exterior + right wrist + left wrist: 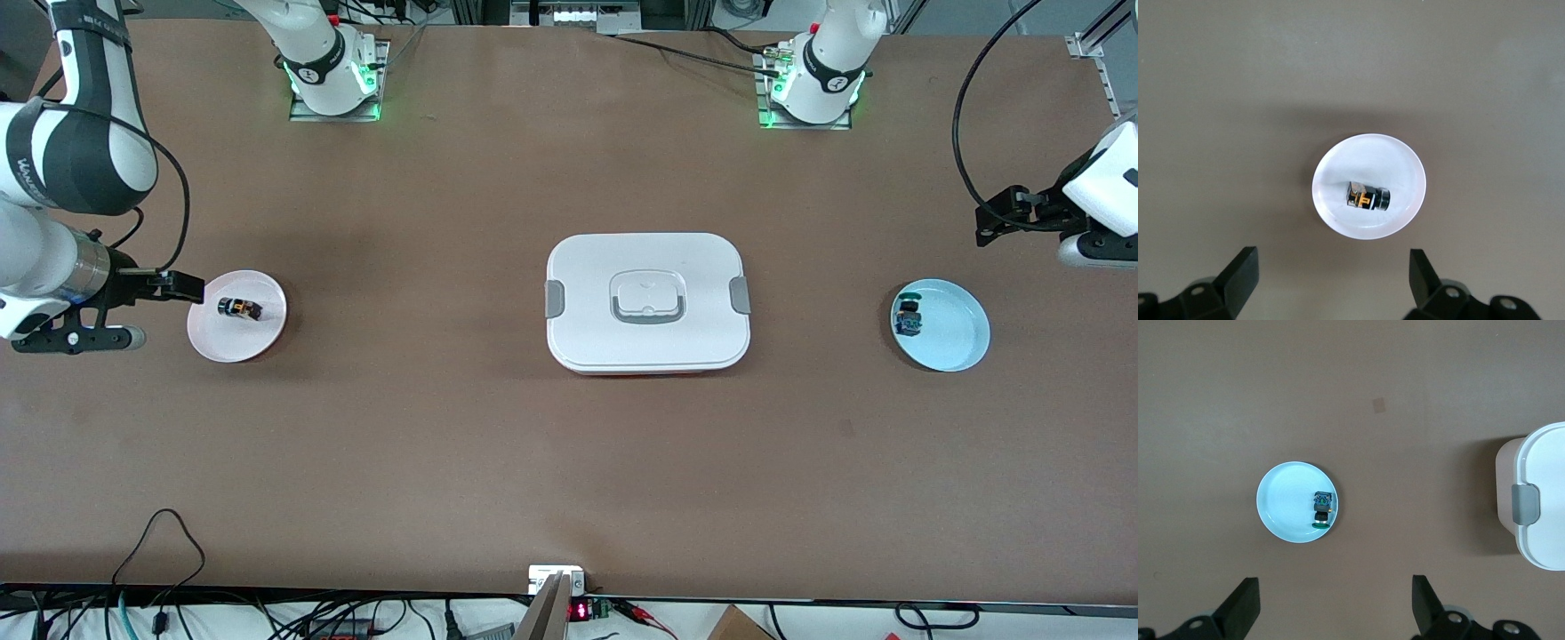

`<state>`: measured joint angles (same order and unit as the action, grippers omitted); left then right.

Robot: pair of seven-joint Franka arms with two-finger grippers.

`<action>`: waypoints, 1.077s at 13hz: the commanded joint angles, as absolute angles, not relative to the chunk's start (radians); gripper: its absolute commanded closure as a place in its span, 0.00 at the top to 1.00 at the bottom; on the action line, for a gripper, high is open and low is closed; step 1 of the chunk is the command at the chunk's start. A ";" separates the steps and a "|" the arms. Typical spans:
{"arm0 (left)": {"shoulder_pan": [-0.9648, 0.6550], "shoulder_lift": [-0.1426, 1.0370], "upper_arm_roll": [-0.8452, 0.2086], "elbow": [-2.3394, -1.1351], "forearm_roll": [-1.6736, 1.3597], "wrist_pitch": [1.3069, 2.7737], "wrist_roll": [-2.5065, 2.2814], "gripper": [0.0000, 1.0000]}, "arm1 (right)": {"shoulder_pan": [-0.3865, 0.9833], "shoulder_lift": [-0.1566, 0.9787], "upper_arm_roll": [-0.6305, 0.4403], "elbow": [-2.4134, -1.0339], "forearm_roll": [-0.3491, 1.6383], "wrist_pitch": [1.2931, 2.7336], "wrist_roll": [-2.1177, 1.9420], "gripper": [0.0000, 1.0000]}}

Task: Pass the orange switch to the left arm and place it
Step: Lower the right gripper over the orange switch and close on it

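Both arms [53,178] cropped, orange switch [1367,197] tiny

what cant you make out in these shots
- Large white lidded box: its contents are hidden by the shut lid in the front view; the left wrist view's edge cuts it off.
- Tiny black orange-banded switch on the pink round plate: its markings are too small.
- Left gripper, right gripper: frame edges crop both bodies.
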<state>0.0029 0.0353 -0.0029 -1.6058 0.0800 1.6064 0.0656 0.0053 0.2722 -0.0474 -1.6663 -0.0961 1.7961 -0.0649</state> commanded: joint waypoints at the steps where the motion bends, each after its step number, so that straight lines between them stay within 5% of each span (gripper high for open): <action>1: 0.009 0.046 -0.008 -1.582 0.091 1.594 0.061 1.00 | -0.046 0.264 -0.044 -1.779 -0.083 1.928 -0.091 1.00; 6: 0.009 0.046 -0.009 -1.582 0.091 1.594 0.060 1.00 | -0.083 0.278 -0.044 -2.023 -0.081 2.182 -0.077 1.00; 14: 0.009 0.046 -0.008 -1.582 0.091 1.594 0.061 1.00 | -0.112 0.365 -0.044 -2.115 -0.080 2.351 -0.071 1.00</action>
